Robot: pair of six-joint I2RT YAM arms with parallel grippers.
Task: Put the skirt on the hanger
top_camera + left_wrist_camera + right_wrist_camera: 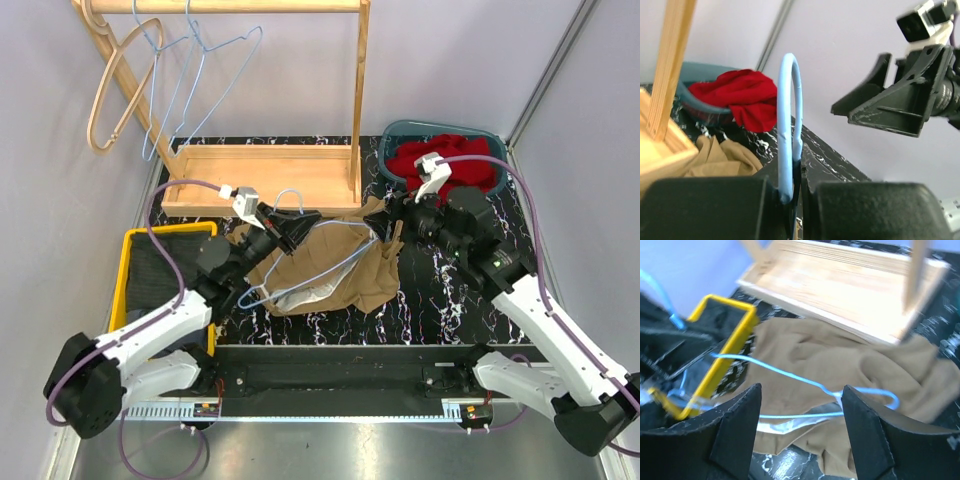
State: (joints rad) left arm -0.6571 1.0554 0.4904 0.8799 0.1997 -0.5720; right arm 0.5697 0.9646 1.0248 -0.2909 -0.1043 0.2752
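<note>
- Tan skirt (352, 278) is lying crumpled on the marbled table (440, 290).
- Blue hanger (785, 125) is held in the air above the skirt.
- Left gripper (795, 200) is pinching the hanger's hook.
- Right gripper (801, 392) is hovering wide open, empty, above the skirt.

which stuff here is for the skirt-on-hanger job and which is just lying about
For the job: tan fabric skirt; light blue wire hanger; left gripper; right gripper.
Lying about: red cloth; teal plastic tub; wooden clothes rack; yellow-framed black bin.

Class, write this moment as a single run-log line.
left hand: shut on blue hanger hook | right hand: open, over tan skirt | skirt: on table, hanger held in the air above it
</note>
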